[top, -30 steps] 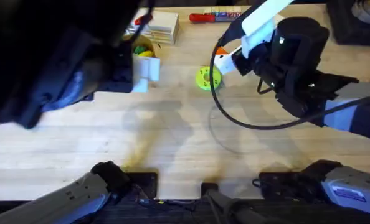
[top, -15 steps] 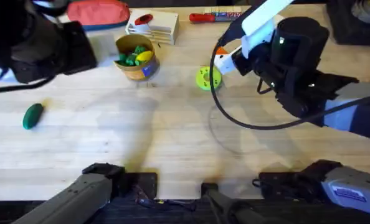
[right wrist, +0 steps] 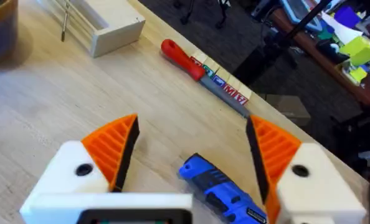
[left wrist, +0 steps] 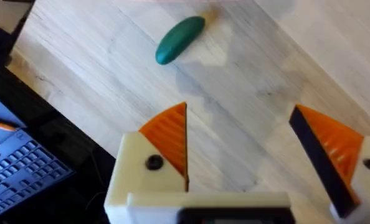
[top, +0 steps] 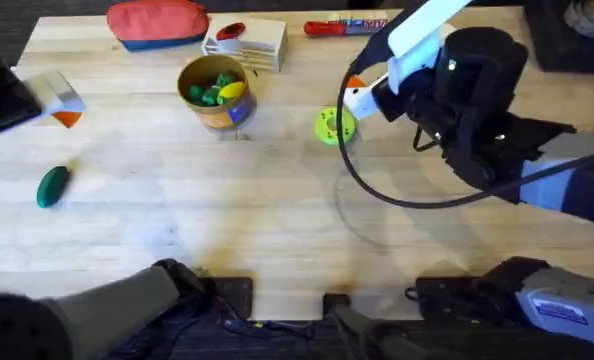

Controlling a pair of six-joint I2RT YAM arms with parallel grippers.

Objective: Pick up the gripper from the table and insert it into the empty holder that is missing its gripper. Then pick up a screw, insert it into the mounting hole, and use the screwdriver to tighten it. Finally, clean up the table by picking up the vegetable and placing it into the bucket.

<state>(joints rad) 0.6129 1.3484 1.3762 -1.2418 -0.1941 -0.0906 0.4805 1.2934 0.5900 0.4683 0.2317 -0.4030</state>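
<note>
The dark-green vegetable (top: 52,186) (left wrist: 180,39) lies near the table's left edge. My left gripper (top: 22,135) (left wrist: 240,115) hovers open just behind it, with nothing between its orange pads. The yellow-tan bucket (top: 215,92) stands at the back, left of centre, with green and yellow pieces inside. My right gripper (top: 349,95) (right wrist: 192,121) is open at the back, right of centre. The blue screwdriver (right wrist: 219,183) lies on the table beyond its fingers. The loose gripper piece, the holder and the screw are out of view.
A red pouch (top: 157,22) and a white box (top: 245,40) sit along the back edge. A red-handled file (top: 347,27) (right wrist: 203,74) lies beside them. A lime-green disc (top: 332,126) rests by the right gripper. A keyboard (left wrist: 17,168) lies beyond the table's left edge.
My left arm has swung from close under the camera out to the far left, uncovering the pouch, the bucket and the vegetable. The right arm has not moved.
</note>
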